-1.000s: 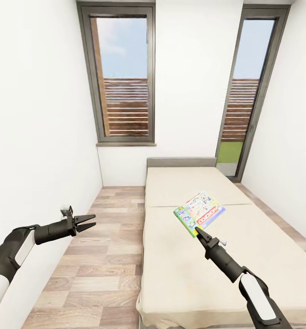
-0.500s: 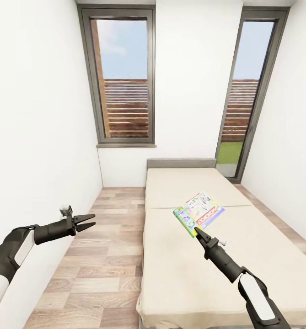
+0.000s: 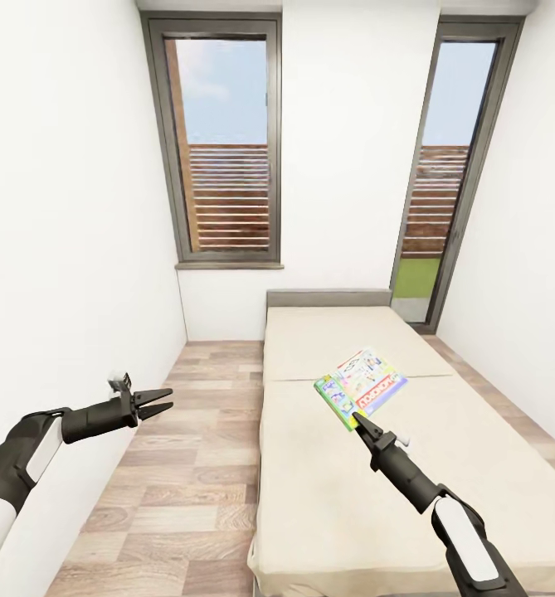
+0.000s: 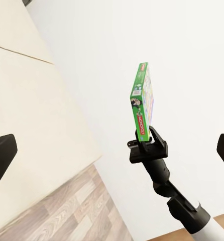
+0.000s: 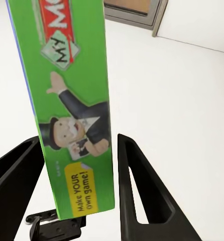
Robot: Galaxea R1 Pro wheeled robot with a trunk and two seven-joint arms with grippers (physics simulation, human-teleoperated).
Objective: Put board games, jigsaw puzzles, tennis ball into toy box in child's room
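- The right gripper [image 3: 360, 420] is pinching the green-edged board game [image 3: 362, 382] by its near edge, lifted over the bed [image 3: 327, 497], probably so it carries flat.
- The left gripper [image 3: 163, 400] hangs wide open and empty over the floor [image 3: 177, 464], out of the way.

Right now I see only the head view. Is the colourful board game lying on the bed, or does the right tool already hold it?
Observer: It is held. In the left wrist view the board game stands on edge above the right tool, clear of the bed.
Operator: Is the box truly between the fingers?
Observer: Yes. The right wrist view shows its green edge between both fingers.
Operator: Which end is gripped?
Observer: The end with a yellow label reading "Make YOUR own game!".
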